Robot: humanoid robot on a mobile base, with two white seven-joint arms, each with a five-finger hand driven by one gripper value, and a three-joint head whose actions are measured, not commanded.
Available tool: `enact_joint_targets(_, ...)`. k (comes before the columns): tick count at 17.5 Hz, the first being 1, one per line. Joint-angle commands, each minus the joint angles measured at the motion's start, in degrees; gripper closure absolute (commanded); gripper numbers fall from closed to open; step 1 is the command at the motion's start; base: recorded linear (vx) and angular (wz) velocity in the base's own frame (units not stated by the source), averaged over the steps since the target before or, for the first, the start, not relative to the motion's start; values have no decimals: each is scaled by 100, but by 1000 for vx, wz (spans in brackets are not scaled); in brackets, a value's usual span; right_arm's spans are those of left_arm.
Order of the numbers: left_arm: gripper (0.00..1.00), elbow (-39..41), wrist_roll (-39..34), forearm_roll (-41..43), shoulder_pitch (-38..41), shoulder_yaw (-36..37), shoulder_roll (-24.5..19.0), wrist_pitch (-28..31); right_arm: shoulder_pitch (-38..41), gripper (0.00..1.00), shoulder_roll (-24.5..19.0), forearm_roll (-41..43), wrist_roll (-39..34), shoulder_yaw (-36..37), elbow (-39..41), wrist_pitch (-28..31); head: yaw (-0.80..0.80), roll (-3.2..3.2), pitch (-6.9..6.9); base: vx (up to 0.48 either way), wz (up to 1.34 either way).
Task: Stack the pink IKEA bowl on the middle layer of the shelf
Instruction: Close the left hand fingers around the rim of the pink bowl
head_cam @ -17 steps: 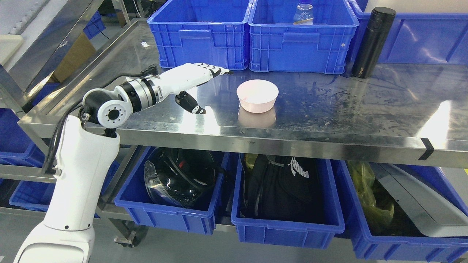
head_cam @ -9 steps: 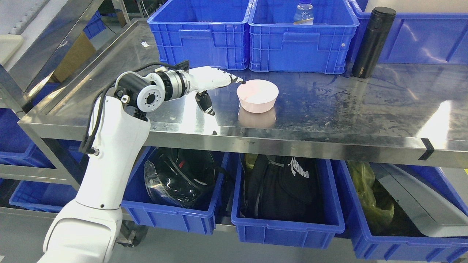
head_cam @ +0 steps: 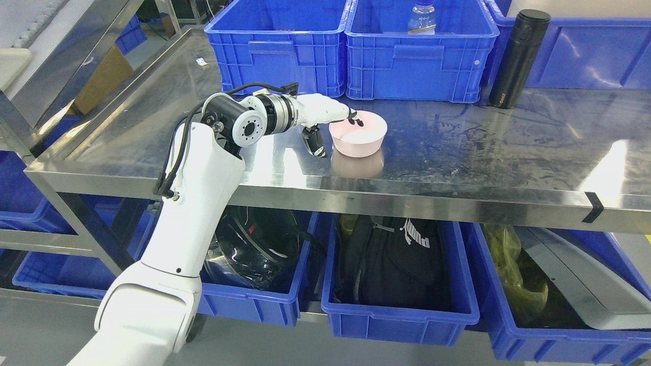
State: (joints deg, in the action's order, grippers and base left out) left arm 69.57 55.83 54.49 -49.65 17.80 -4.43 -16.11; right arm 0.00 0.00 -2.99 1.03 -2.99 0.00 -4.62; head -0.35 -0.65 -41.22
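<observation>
A pink bowl [head_cam: 363, 140] stands upright on the steel shelf [head_cam: 457, 157], left of its middle. My left hand [head_cam: 338, 136] reaches in from the left and straddles the bowl's left rim. Its fingertips [head_cam: 356, 121] hang over the rim into the bowl, while the thumb [head_cam: 316, 145] points down outside the wall with a small gap showing. The fingers are spread and hold nothing. The bowl rests flat on the shelf. My right arm does not show.
Two blue crates [head_cam: 277, 43] [head_cam: 419, 56] stand behind the bowl, one holding a water bottle [head_cam: 422, 18]. A black flask [head_cam: 519, 58] stands at the back right. Blue bins below hold a helmet [head_cam: 254, 244] and a black bag [head_cam: 394, 262].
My left arm has swung right along the shelf. The hand went from well left of the bowl to its left rim, with the fingertips now over the rim. The bowl has not moved.
</observation>
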Motion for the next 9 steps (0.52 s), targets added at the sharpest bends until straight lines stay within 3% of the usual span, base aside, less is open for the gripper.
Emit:
enact_joint_targets(1,26,-1137,-168,88,-343,145,343,-15,27,0,100,0,3,0,100,-4,0,0,0,0,0)
enact_joint_targets(9,26,-1903,-204,158,-634,189,343,-58,27,0,100,0,3,0,100,-4,0,0,0,0,0)
